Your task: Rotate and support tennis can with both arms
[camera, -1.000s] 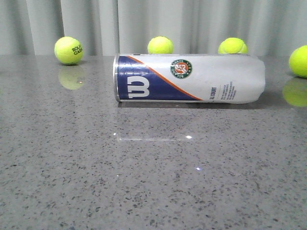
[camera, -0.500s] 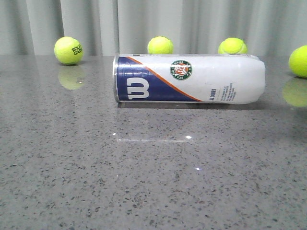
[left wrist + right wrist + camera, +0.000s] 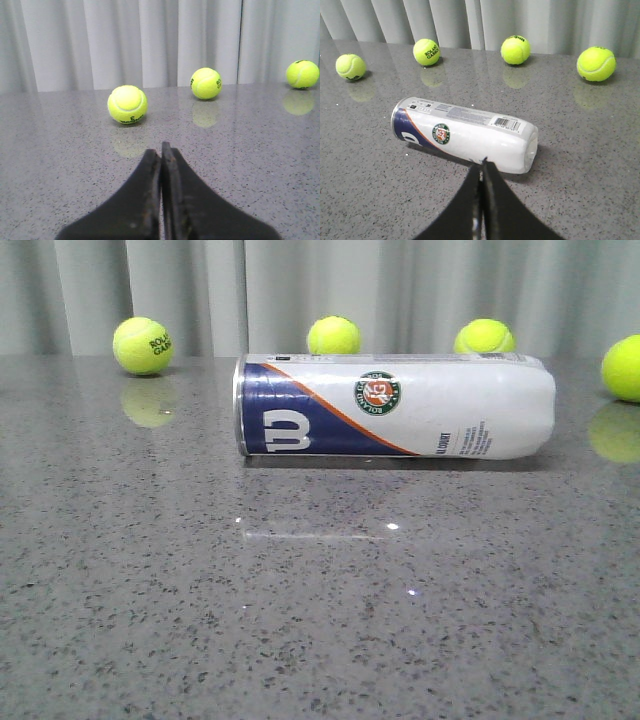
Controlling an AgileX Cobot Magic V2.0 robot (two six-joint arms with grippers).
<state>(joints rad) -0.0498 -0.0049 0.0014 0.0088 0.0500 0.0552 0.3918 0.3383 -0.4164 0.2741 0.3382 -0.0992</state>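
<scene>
Both jaws pressed together, empty. Tennis can (image 3: 395, 405) lies on its side near the worktop's (image 3: 300, 620) far edge; spread both wide first, then approach opposite ends evenly.

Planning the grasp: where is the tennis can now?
In the front view the tennis can lies on its side mid-table, navy end left, just before the tennis balls.

White tennis can (image 3: 400, 405) with navy end, orange stripe; yellow-green balls (image 3: 142, 345); speckled grey table (image 3: 300, 610).
</scene>
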